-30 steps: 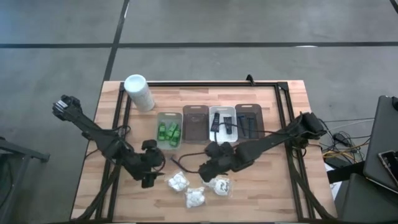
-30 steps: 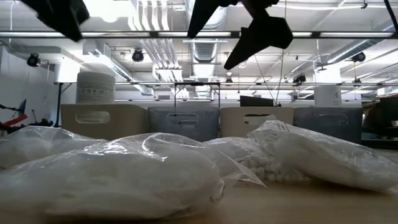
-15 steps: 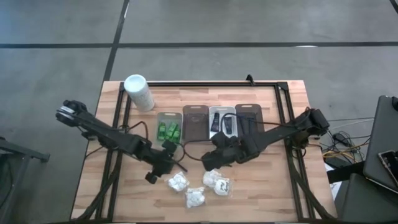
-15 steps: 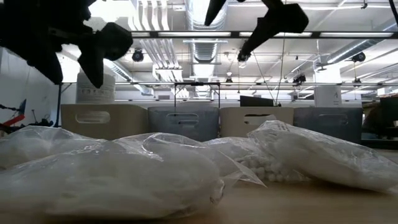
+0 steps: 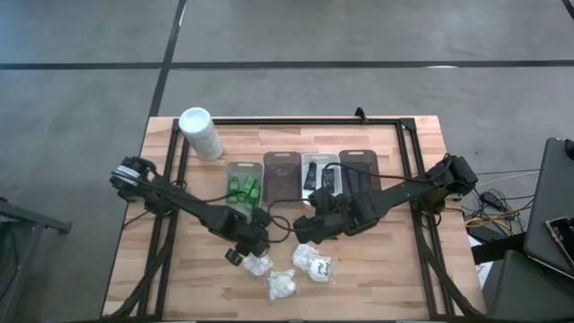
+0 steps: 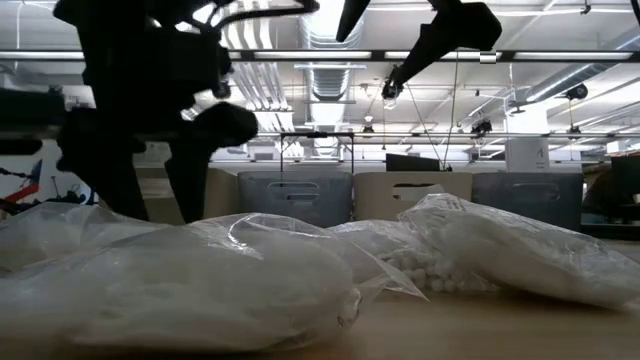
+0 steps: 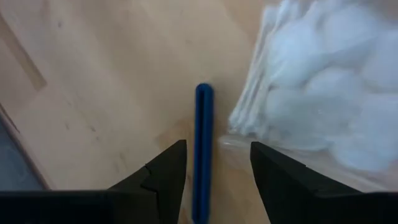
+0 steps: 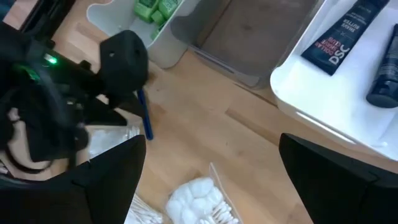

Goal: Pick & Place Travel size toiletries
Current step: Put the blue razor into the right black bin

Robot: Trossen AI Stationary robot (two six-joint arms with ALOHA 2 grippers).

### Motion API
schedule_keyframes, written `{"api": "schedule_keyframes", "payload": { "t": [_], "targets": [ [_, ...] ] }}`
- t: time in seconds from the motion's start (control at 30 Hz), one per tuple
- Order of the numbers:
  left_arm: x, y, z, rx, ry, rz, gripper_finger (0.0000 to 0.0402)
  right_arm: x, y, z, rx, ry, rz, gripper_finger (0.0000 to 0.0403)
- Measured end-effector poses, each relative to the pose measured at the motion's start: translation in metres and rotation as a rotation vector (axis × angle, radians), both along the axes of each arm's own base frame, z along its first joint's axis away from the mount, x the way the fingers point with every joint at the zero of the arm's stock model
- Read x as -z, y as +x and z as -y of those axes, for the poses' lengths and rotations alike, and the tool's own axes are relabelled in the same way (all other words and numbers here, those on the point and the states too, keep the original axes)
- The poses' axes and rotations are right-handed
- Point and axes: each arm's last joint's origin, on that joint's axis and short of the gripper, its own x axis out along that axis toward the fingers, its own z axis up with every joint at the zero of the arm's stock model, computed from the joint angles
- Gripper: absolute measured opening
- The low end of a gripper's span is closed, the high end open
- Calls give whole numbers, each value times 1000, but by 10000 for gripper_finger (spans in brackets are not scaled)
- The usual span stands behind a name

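Since a second ago our left tool (image 5: 240,254) has swung in beside the white packets (image 5: 257,264) on the tabletop (image 5: 377,287), fingers half-spread astride a slim blue stick (image 7: 203,149). Our right tool (image 5: 305,235) hovers spread nearby. We judge packets light, crinkly, soft; pinch mid-bag.

Even bright light, wrist view blurred

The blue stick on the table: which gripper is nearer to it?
Left. The left gripper has its fingers astride the blue stick; the right gripper hovers farther away.
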Motion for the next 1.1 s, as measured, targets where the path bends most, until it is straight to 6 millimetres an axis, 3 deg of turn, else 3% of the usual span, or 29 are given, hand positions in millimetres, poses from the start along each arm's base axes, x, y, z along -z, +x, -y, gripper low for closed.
{"api": "schedule_keyframes", "payload": {
  "t": [0.27, 0.57, 1.1],
  "targets": [
    [9, 9, -8, -23, 33, -68, 174, 0, -3, -8, -30, -5, -3, 363],
    [9, 13, -23, -53, 28, -79, 128, 0, -5, -14, -63, -16, -9, 364],
    [24, 10, -24, -87, -4, -136, 70, 1, -11, -16, -71, -29, -50, 363]
  ]
}}
